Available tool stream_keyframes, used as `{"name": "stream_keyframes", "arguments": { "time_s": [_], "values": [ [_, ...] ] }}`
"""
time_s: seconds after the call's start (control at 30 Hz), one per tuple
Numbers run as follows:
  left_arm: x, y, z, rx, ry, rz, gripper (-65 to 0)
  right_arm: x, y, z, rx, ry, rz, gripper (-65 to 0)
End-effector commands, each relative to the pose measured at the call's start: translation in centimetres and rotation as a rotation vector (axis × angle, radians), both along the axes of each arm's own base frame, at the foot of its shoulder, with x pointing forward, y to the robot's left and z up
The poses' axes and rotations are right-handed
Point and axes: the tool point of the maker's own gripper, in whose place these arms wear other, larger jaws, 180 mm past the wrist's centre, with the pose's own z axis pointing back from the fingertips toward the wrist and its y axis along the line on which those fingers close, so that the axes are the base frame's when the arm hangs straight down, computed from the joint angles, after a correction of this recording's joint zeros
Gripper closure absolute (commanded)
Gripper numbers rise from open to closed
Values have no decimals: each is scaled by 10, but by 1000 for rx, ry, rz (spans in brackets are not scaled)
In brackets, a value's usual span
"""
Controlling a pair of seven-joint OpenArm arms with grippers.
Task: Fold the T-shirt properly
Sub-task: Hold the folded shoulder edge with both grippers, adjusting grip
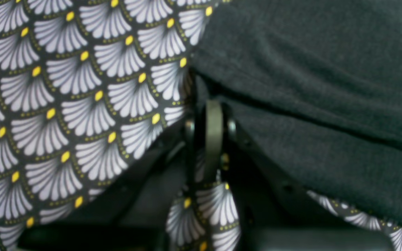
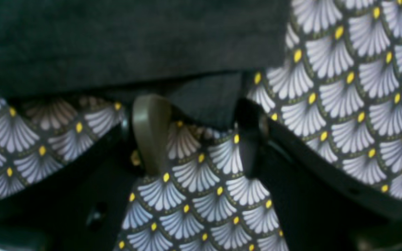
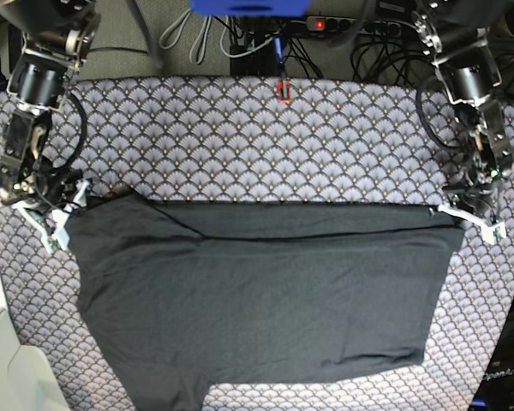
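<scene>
The dark T-shirt (image 3: 265,291) lies spread flat on the scallop-print cloth (image 3: 265,137), its top edge folded over into a straight line. In the base view my left gripper (image 3: 463,208) sits at the shirt's upper left corner. Seen from the left wrist, its fingers (image 1: 210,104) are shut together where the T-shirt (image 1: 309,87) edge meets them. My right gripper (image 3: 68,210) is at the shirt's upper right corner. In the right wrist view it (image 2: 201,115) stands open, one olive pad (image 2: 150,132) left of the gap, with the T-shirt (image 2: 117,38) hem lying beyond the jaws.
The patterned cloth (image 1: 65,104) (image 2: 344,87) covers the whole table and shows under both grippers. Cables and a power strip (image 3: 325,21) run behind the table's back edge. A white surface (image 3: 4,368) borders the front left corner.
</scene>
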Motion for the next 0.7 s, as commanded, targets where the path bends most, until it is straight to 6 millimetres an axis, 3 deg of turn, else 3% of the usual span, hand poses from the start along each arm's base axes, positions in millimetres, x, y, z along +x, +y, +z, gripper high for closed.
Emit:
{"name": "stream_keyframes", "arguments": {
  "time_s": [0.0, 0.27, 0.37, 0.57, 0.67],
  "values": [
    [1, 7, 5, 18, 14, 1, -8, 15, -8, 17, -13, -61, -3, -331],
    [1, 6, 4, 18, 14, 0, -8, 13, -8, 16, -12, -55, -3, -314],
    [1, 6, 4, 18, 14, 0, -8, 13, -8, 15, -11, -54, -4, -246],
    [0, 6, 4, 18, 15, 0, -8, 13, -7, 15, -12, -50, -3, -26],
    [3, 6, 10, 28, 2, -5, -8, 13, -9, 19, -22, -58, -2, 0]
  ]
}}
